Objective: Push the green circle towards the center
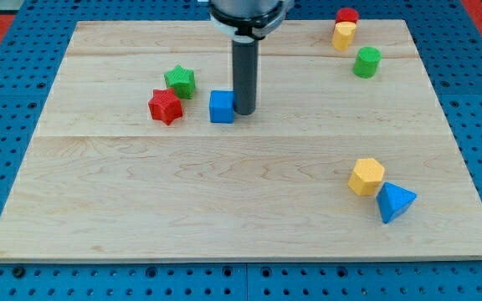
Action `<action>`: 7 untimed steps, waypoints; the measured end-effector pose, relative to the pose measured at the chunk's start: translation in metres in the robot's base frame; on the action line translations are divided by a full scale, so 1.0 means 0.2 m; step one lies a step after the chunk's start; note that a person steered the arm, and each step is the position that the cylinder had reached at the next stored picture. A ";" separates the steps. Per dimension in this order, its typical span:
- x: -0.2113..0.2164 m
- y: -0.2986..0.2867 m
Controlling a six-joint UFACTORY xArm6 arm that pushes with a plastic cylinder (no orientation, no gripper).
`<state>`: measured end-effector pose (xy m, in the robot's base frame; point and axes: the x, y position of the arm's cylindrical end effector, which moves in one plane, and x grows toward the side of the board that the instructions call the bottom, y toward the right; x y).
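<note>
**Tip beside the blue cube, green circle far off near the top-right corner**

Wooden board (249, 180) lying flat on a blue pegboard surface (7, 75). Dark rod standing upright from the board's top edge, at about the middle from left to right; my tip (244, 112) down on the wood, touching or just beside the right face of the blue cube (222, 107). No jaws on this tool: a plain straight rod, nothing to spread or press together, pinching nothing.

Green circle (367, 62) standing near the top-right corner, well apart from my tip and clear of the board's middle. Just above and to its left, a yellow block (344, 35) with a red block (347, 15) touching it from behind, hard against the top edge; exact shapes hard to make out.

Left of the blue cube, a red star (166, 106) and a green star (180, 82), close together, toward the left edge.

Near the bottom-right corner, a yellow hexagon (366, 176) touching a blue triangle (396, 201), the triangle closer to the corner.
</note>
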<state>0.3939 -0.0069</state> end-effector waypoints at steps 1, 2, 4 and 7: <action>-0.03 0.06; -0.10 0.44; -0.08 1.07; -0.36 1.24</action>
<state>0.3210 0.2409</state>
